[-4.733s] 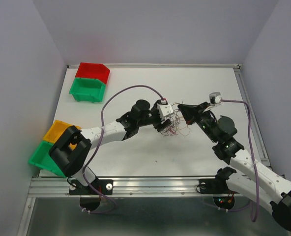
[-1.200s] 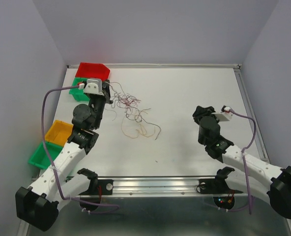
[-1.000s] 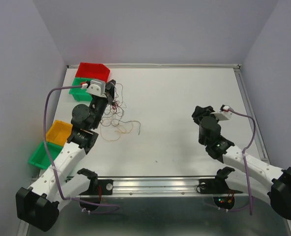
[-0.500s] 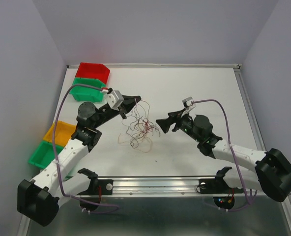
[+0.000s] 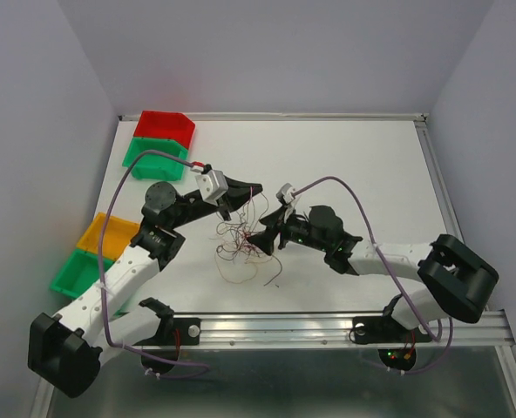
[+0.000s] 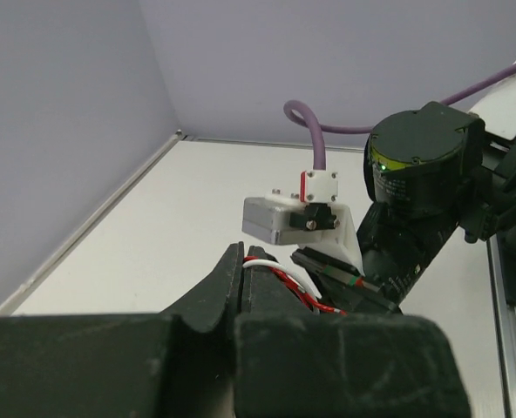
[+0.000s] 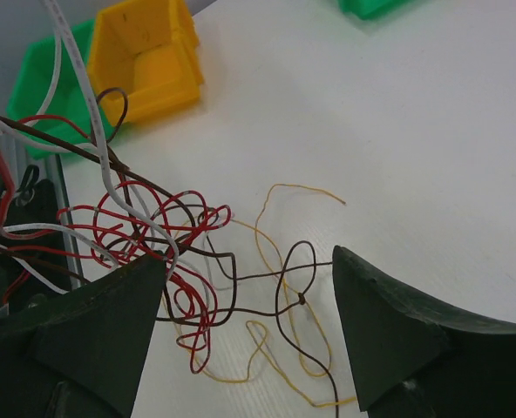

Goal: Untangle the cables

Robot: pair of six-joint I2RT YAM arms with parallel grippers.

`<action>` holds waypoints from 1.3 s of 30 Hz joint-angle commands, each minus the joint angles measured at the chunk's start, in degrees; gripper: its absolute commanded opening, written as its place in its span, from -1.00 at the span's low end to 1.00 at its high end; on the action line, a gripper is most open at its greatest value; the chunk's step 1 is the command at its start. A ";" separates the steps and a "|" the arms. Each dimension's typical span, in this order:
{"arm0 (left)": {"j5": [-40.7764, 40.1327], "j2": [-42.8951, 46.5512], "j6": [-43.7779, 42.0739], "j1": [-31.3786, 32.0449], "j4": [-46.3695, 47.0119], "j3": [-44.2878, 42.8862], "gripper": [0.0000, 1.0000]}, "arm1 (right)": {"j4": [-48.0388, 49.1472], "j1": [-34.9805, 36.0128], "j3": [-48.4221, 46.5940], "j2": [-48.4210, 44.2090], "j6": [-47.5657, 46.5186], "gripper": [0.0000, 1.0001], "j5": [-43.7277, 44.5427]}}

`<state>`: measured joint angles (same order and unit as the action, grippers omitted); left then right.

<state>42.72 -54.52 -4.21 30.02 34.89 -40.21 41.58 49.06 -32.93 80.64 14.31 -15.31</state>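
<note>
Right wrist view: cables (image 7: 162, 235) bunched in a red, white and brown knot just beside one jaw, with yellow and brown loops trailing flat between the wide-open jaws of the right gripper (image 7: 247, 261). From above, same cables (image 5: 245, 239) near the middle of the tabletop (image 5: 354, 157), upper strands drawn up to the left gripper (image 5: 254, 187), clamped shut on them. No grip on the right side yet.

Judged step: choosing one strand to draw free. Best to close on a single loose loop, probably the yellow one lying apart from the knot, not on the red mass. Pull away from the left gripper, low and slowly, watching for a knot that tightens instead of sliding. Keep the left hold steady as an anchor.

Plain white tabletop, smooth, likely to let thin wire slip. Red bin (image 5: 165, 126) and green bin (image 5: 156, 158) at the far left corner, yellow bin (image 5: 110, 233) and second green bin (image 5: 71, 279) at the left edge. Pale lilac walls (image 5: 284, 52) around, metal rail (image 5: 284, 324) along the near edge.
</note>
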 commanded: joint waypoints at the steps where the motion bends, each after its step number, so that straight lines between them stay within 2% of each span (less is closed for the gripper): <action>1: 1.75 2.14 0.60 0.30 2.72 -2.33 -0.97 | 2.80 1.91 -4.51 3.11 -2.70 0.50 -1.30; 3: 2.63 2.58 0.87 0.30 2.63 -2.42 -0.97 | 2.80 2.27 -5.13 4.17 -2.44 0.30 -1.30; 5: 2.37 2.93 0.87 0.30 2.55 -2.33 -0.97 | 2.54 2.53 -5.83 5.14 -2.00 -0.33 -1.21; 9: -2.10 4.77 0.43 0.30 2.29 -1.98 -1.00 | 1.75 2.53 -6.10 5.14 -1.21 -0.85 2.20; 11: -6.66 6.44 0.17 0.30 2.46 -1.02 -1.00 | 1.14 2.53 -6.27 5.14 -0.95 -0.99 3.61; 15: -20.10 12.23 -0.54 0.21 4.13 1.27 -1.00 | -1.15 2.53 -7.41 5.84 -0.07 -0.99 8.18; 16: -25.09 12.94 -0.54 0.13 4.48 1.53 -1.00 | -1.41 2.53 -7.59 6.02 0.45 -0.99 10.71; 20: -34.00 15.32 -1.50 -0.22 4.74 1.89 -1.00 | -4.30 2.53 -8.12 6.72 1.43 -0.99 18.81; 21: -38.89 15.76 -2.11 -0.31 4.74 1.45 -1.00 | -5.45 2.53 -8.99 7.24 2.21 -0.99 23.87; 22: -41.90 16.11 -2.56 -0.40 4.57 1.01 -1.00 | -6.94 2.45 -9.00 7.25 2.22 -0.99 23.92; 24: -52.32 17.07 -3.43 -0.66 4.31 -0.31 -1.00 | -13.26 2.36 -11.71 8.74 4.32 -0.99 34.70; 25: -54.74 17.43 -4.83 -0.93 4.57 -1.09 -1.00 | -17.28 1.40 -13.72 9.96 6.42 -0.99 40.30; 28: -58.19 19.80 -7.39 -1.46 4.31 -2.33 -1.00 | -22.06 -3.52 -15.23 10.85 12.99 -0.99 40.29; 31: -51.53 22.17 -8.27 -1.63 2.99 -2.16 -1.00 | -20.94 -7.91 -12.96 9.63 14.96 -0.99 32.66; 33: -50.54 22.36 -7.66 -1.63 2.81 -2.07 -1.00 | -19.96 -8.10 -11.73 8.31 14.96 -0.99 34.54; 35: -57.19 21.31 -7.92 -1.63 2.02 -4.08 -1.00 | -24.50 -9.76 -11.81 7.60 18.46 -0.99 41.66; 36: -64.27 19.82 -9.05 -1.54 1.93 -5.05 -1.00 | -25.66 -11.34 -10.76 6.30 20.22 -0.99 42.90; 39: -71.71 18.66 -11.43 -1.98 1.84 -7.60 -1.00 | -27.25 -18.63 -7.25 2.26 27.78 -0.99 47.03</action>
<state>-17.74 -34.59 -12.25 28.47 34.13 -43.97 18.00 36.36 -43.57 88.49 33.12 23.40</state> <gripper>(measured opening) 0.037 0.012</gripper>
